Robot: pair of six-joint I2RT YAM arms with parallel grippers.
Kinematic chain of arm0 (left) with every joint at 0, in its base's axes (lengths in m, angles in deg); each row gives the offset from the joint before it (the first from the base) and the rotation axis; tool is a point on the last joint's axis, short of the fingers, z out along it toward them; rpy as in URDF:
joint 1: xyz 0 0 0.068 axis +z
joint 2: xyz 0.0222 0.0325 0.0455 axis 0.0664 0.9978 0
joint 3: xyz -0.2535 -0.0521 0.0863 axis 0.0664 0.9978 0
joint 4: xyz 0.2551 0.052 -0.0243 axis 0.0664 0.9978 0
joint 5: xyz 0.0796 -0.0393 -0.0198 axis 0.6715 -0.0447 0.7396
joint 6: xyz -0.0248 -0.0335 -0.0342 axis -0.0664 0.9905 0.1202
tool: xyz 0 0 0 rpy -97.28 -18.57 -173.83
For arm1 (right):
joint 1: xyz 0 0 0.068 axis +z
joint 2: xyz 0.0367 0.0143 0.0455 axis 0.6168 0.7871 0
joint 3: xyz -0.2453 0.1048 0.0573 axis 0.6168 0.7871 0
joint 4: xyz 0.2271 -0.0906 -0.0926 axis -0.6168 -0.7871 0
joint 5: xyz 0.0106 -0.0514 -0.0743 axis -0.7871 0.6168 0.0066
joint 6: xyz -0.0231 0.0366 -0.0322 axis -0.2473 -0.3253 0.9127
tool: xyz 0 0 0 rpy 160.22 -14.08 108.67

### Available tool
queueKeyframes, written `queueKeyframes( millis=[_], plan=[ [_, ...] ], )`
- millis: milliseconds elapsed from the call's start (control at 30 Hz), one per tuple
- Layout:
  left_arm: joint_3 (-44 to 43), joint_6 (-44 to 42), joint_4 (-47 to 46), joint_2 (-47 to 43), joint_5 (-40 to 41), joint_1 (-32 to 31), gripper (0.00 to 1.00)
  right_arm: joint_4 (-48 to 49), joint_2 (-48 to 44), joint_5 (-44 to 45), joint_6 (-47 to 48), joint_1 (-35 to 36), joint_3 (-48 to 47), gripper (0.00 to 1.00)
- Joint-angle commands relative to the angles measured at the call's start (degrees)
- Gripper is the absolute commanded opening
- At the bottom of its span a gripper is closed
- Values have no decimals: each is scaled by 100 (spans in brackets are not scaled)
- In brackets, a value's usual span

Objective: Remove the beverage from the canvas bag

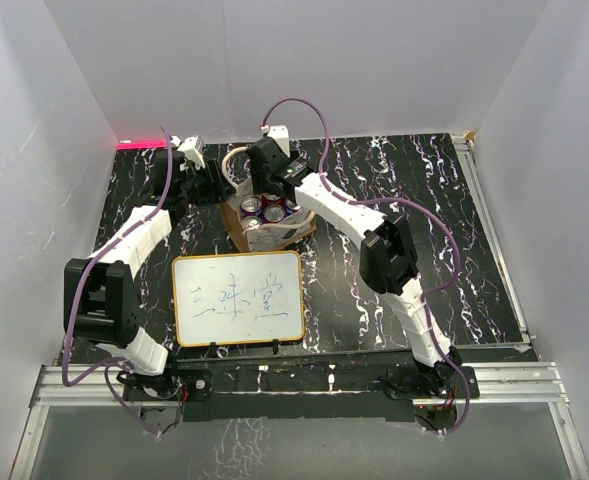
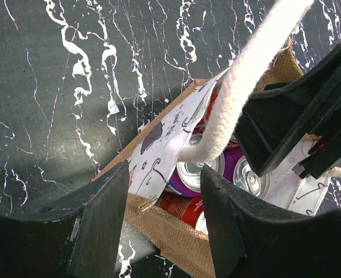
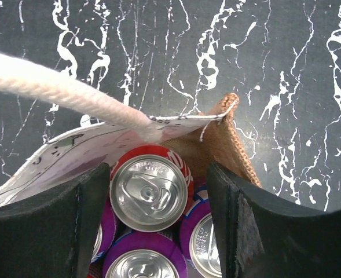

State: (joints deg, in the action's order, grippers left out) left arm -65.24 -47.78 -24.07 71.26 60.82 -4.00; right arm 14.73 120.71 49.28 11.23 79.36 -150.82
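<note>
The beige canvas bag [image 1: 286, 234] stands at the back centre of the table, with several cans inside. In the right wrist view a red can [image 3: 149, 191] sits higher than the purple cans [image 3: 140, 263] around it. My right gripper [image 3: 158, 171] is open, with one finger on each side of the red can's top, and a gap shows on the right. My left gripper [image 2: 165, 168] is open astride the bag's woven wall [image 2: 170, 231], at the bag's left in the top view [image 1: 217, 188]. A cream rope handle [image 2: 245, 75] crosses above the cans. The right gripper [image 1: 272, 190] reaches into the bag's mouth.
An orange-framed whiteboard [image 1: 238, 298] with writing lies flat just in front of the bag. White walls close in the black marbled table [image 1: 404, 180] on three sides. A purple cable [image 1: 304, 105] loops above the right arm.
</note>
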Motion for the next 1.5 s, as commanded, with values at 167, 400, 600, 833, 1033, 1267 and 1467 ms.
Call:
queueKeyframes(
  millis=[167,400,600,833,1033,1267,1467],
  plan=[
    [-156,-20,-75,-140,-61,44,50,-187,175,232,17,32,-107,66],
    [-167,-1,-62,-87,-88,48,49,-352,199,87,72,29,-56,72],
    [-167,14,-63,-54,-104,48,49,-283,69,-82,238,35,-296,77],
    [-172,23,-69,-23,-120,45,49,-33,-159,-223,361,35,-317,77],
    [-184,31,-61,-3,-141,45,48,15,-145,-271,402,40,-263,74],
    [-175,24,-55,-26,-122,51,48,-358,137,5,425,51,-215,71],
    [-185,16,-44,-22,-123,48,48,-407,39,-59,565,52,137,68]
  ],
)
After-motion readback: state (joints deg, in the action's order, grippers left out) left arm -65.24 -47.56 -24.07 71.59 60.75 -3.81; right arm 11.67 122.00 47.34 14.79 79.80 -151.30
